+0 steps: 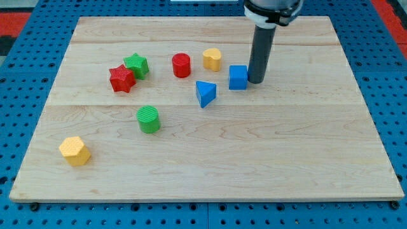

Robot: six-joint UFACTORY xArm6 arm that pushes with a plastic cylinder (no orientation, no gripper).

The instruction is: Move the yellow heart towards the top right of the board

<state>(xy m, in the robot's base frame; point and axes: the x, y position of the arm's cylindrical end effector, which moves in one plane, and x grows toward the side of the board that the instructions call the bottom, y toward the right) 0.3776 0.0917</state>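
The yellow heart lies on the wooden board, in the upper middle. My tip stands on the board to the right of and a little below the heart, about one block's width away. The tip is right beside the right face of a blue cube; I cannot tell whether they touch. The cube lies just below and to the right of the heart.
A red cylinder lies left of the heart. A blue triangle lies below it. A green star and a red star sit close together at the left. A green cylinder and a yellow hexagon lie lower left.
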